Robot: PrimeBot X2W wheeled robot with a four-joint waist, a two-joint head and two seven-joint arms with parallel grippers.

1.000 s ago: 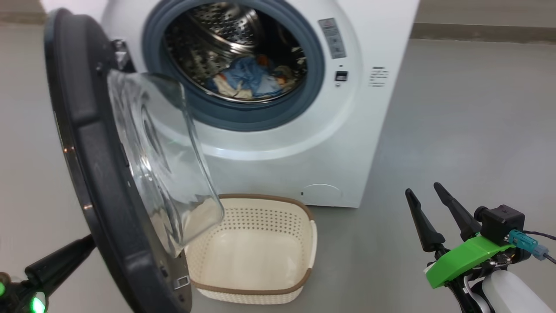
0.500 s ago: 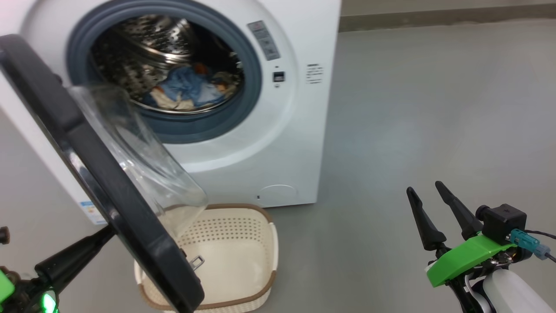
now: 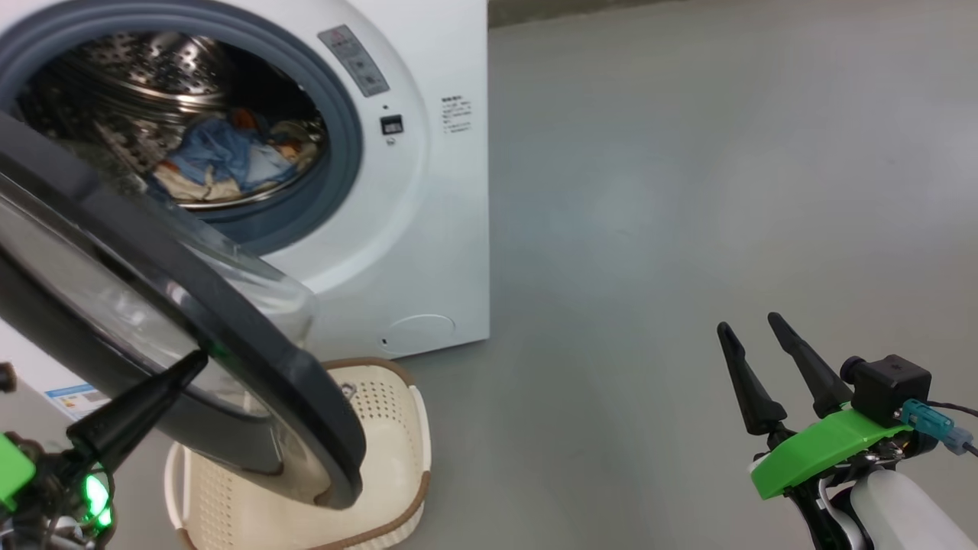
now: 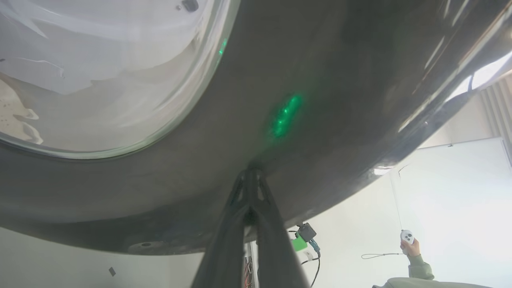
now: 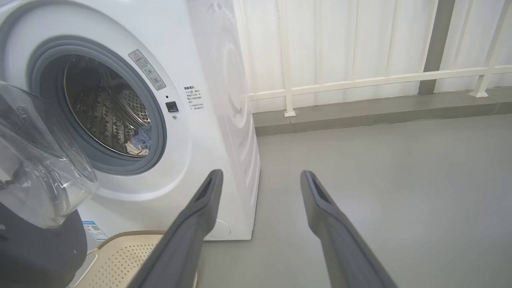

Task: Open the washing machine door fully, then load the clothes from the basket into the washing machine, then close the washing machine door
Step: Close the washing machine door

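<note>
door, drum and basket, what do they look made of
Door: the rim looks like glossy black plastic, mirroring a green light; the centre bowl is clear, probably glass. Drum: shiny perforated metal, likely stainless steel. Basket: matte cream plastic with moulded holes; the brown woven-look rim is probably plastic too.
</note>
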